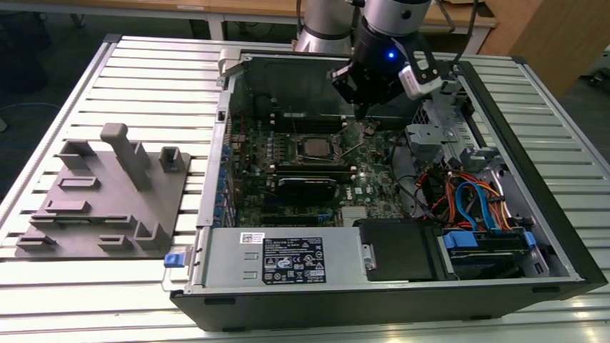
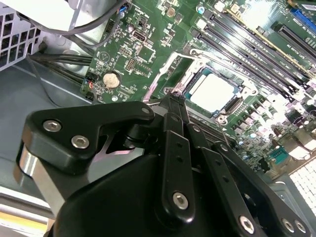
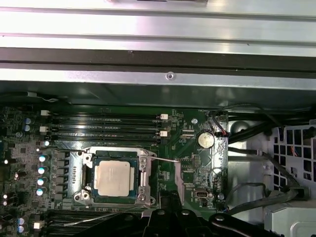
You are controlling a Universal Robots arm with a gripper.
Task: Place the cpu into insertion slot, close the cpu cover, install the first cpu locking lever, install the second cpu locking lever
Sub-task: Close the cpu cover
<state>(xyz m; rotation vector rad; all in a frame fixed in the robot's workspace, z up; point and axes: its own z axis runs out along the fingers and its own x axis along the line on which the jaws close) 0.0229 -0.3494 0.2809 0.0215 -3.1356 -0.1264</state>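
The chip [image 3: 114,178] lies flat in the socket [image 1: 297,148], pale face up, in the far half of the green board [image 1: 376,182]. The silvery cover [image 3: 143,173] stands open on the side toward the battery, and the chip lies uncovered. Thin wire levers [image 3: 165,160] stick out past the socket's edges; I cannot tell whether either is latched.

Long black memory slots [image 3: 106,126] run along the socket's side toward the board's far edge. A coin battery [image 3: 206,139] sits near the board's edge, with dark cables [image 3: 256,148] bunched just beyond it. A black card [image 1: 305,187] stands on the socket's near side.

The gripper [image 2: 173,96] has its fingers drawn together to a narrow tip. The tip hangs low over the board just beside the cover, between the socket and the battery. It is close to the end of one lever, but does not pinch that wire. The open cover lies between the tip and the socket.

The arm [image 1: 386,18] comes in from the table's far edge and leans down into the open computer case [image 1: 533,179].

The exterior view takes in the slatted table [image 1: 153,64], a grey tray of moulded holders [image 1: 105,204] near its edge at that view's left, the labelled power supply [image 1: 276,261] along the case's near wall, and blue and orange cables [image 1: 476,200]. Both wrist views give the chip and cover close up.
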